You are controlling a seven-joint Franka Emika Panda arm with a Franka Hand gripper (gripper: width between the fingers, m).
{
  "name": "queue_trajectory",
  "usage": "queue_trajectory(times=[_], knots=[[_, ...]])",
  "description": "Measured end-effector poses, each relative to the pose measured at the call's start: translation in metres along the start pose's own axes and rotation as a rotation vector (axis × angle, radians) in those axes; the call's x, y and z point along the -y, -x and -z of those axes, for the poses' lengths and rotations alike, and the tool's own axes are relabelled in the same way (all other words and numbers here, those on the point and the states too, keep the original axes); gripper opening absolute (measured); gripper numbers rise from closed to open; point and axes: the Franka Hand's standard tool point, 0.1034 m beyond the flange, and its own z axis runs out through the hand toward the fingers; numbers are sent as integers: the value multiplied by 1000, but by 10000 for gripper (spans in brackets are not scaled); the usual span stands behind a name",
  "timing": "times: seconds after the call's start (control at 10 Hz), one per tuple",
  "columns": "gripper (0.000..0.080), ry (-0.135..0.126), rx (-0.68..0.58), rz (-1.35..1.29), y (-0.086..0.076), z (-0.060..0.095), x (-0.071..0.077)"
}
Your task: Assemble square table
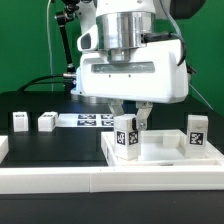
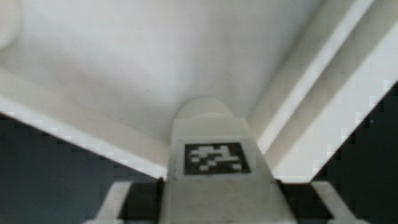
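In the exterior view my gripper [image 1: 130, 118] hangs over the near left corner of the white square tabletop [image 1: 165, 153]. It is shut on a white leg [image 1: 125, 137], which stands upright with its tag facing the camera. A second leg [image 1: 196, 132] stands upright at the tabletop's right side. Two more legs [image 1: 20, 121] [image 1: 46, 121] rest on the black table at the exterior view's left. In the wrist view the held leg [image 2: 214, 135] sits between my fingers [image 2: 135, 200], its tip pointing at the tabletop's [image 2: 143, 50] corner wall.
The marker board [image 1: 95, 120] lies flat behind the tabletop, between it and the loose legs. A long low white border wall [image 1: 90, 182] runs along the table's front edge. Black cables hang at the back left.
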Motion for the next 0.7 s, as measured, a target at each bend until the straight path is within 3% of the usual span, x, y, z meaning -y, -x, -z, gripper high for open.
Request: queue_trajectory(times=[0.3, 0.7], knots=[[290, 3, -3, -324, 6, 0, 3], [290, -3, -6, -528, 5, -1, 4]])
